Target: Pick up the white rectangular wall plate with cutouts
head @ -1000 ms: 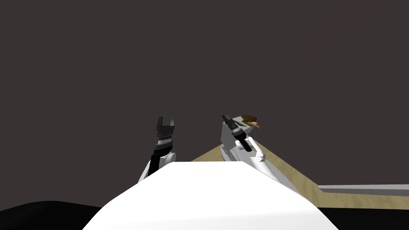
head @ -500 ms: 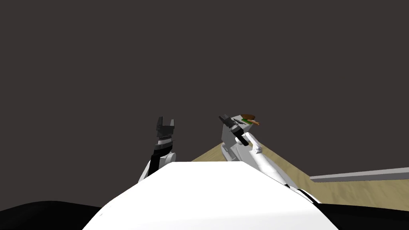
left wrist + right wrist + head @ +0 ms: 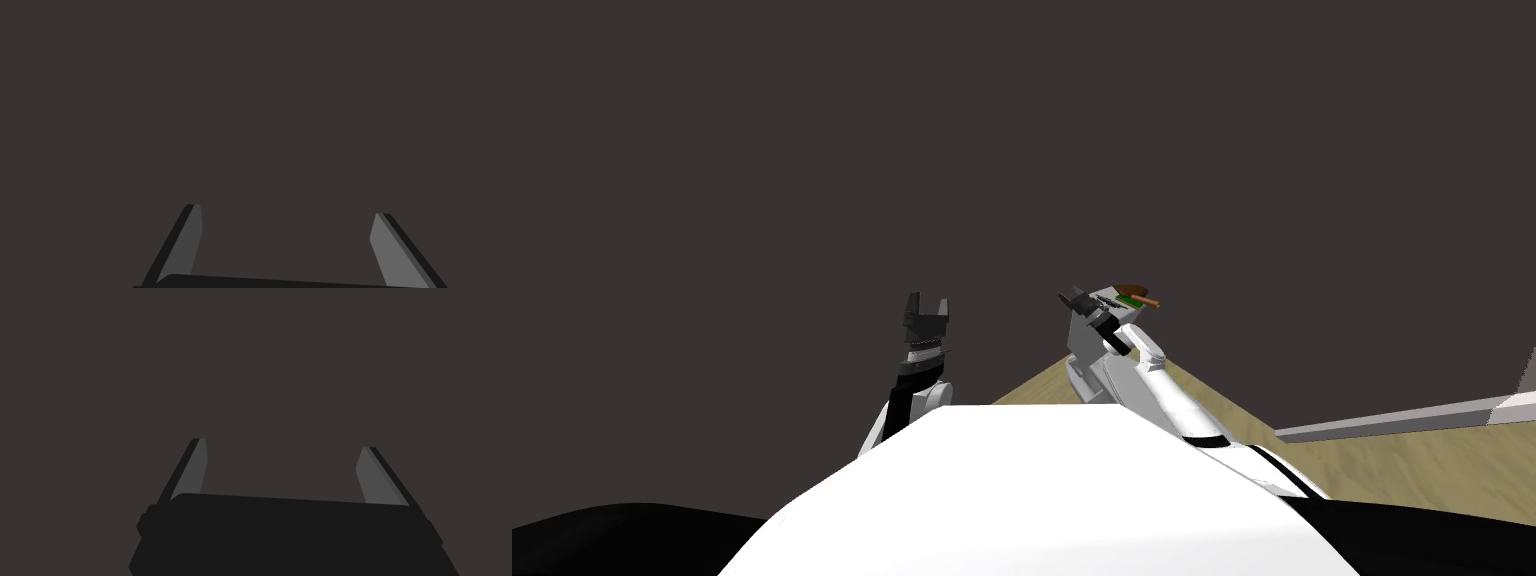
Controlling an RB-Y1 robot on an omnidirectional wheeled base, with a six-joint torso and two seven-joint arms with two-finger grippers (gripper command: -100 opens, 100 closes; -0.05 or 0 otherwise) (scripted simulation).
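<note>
Presently: both hands apart, right hand at the small desk

Item 1, left hand (image 3: 930, 300). Lower middle of the head view, left of centre, raised upright on a dark wrist. Its two fingers (image 3: 186, 245) stand apart with nothing between them. The left wrist view sets them against a flat dark grey surface, which the head view shows to be the wall (image 3: 1012, 150).

Item 2, right hand (image 3: 1072, 296). Just right of centre in the head view, at the end of a white forearm that rises from the lower right. It sits at the near upper edge of the desk; whether it touches cannot be told. Its fingers (image 3: 192, 470) are apart, holding nothing, and face the same dark grey.

Item 3, desk (image 3: 1082, 345). Small pale grey box-like piece, lower middle of the frame, standing on the floor (image 3: 1392, 465) of tan wood.

Item 4, things on the desk top, right of the right hand. A brown rounded item (image 3: 1137, 291); a green item (image 3: 1133, 301) just below it in the frame; an orange-brown stick (image 3: 1152, 303) jutting past the right edge.

Item 5, wall plate. Its place cannot be told: the pale desk top beside the right hand is too small to pick it out.

Item 6, grey skirting strip (image 3: 1382, 420). Lower right, along the foot of the wall.

Item 7, black area (image 3: 612, 540). Lower left corner
</note>
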